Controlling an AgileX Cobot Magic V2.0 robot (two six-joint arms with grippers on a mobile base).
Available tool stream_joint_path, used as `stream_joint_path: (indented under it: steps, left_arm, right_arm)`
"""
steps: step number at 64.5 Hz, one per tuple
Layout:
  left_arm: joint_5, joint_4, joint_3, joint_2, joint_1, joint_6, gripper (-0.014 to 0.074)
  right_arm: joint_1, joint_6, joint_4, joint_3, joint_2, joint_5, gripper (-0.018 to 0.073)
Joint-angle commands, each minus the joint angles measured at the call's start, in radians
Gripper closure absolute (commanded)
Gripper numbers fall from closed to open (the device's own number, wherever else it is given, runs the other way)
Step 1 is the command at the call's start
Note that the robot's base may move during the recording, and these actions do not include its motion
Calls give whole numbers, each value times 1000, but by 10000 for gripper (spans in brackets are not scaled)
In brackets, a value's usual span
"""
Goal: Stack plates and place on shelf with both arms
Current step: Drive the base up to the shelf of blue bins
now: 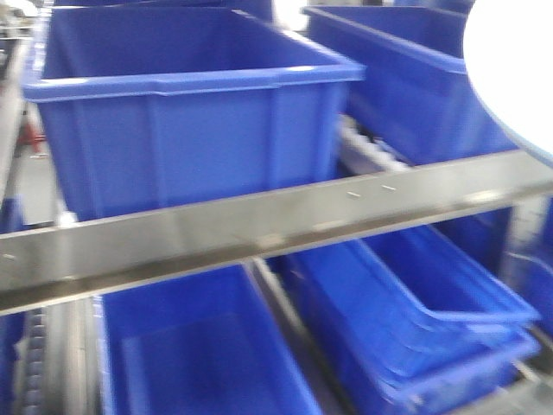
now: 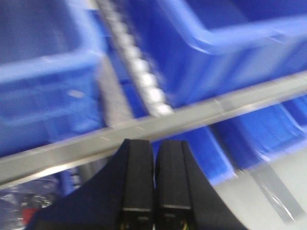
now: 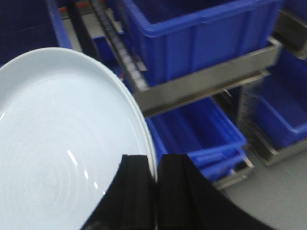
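A large pale white plate (image 3: 62, 143) fills the left of the right wrist view; a double edge line along its rim suggests two stacked plates. My right gripper (image 3: 156, 165) is shut on that rim and holds it in the air in front of the shelf (image 3: 201, 79). The plate also shows at the upper right of the front view (image 1: 510, 78), over the shelf's metal front rail (image 1: 259, 225). My left gripper (image 2: 154, 148) is shut with nothing between its fingers, close in front of the shelf rail (image 2: 192, 120). Neither arm shows in the front view.
Big blue crates sit on the upper level (image 1: 190, 112) and the lower level (image 1: 199, 354), with nested crates at lower right (image 1: 415, 320). A roller track (image 2: 139, 67) runs between the upper crates. Grey floor (image 3: 278, 191) lies beside the rack.
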Motion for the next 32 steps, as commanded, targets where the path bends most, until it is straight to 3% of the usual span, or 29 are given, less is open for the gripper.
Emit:
stream_joint_path:
  steps: [1, 32]
  left_arm:
    - [-81, -7, -29, 10, 1, -8, 510]
    - [-81, -7, -29, 10, 1, -8, 510]
  right_arm:
    - [-2, -4, -1, -33, 13, -97, 536]
    - [-2, -4, -1, -33, 13, -97, 536]
